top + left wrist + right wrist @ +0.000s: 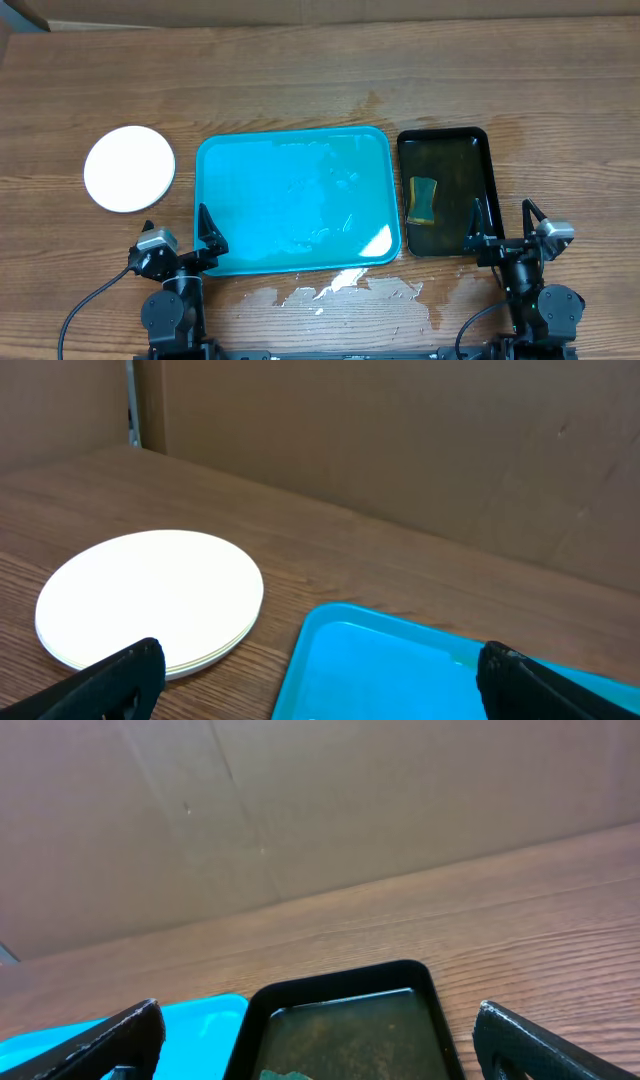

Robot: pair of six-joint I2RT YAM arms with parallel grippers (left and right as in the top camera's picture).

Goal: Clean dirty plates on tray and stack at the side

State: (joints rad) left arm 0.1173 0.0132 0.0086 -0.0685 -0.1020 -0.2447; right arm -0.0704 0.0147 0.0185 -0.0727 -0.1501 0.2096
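Left tool (176, 222) and right tool (500, 216) both wide open, holding nothing. Plates (129, 168) stacked ahead-left of left tool, tray (296, 200) bare. Task looks done; next move is just to park.

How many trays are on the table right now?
2: the turquoise tray in the middle, and the black tray just right of it, holding a sponge.

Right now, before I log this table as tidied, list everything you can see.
plates: one stack, white on top, table's left side
blue tray: one, turquoise, centre, wet, bare
black tray: one, black, right of the blue tray
sponge: one, yellow-green, inside the black tray
puddle: one, clear, in front of the blue tray
table: one, brown wood
left fingers: two, black, open, by blue tray's front-left corner
right fingers: two, black, open, by black tray's front
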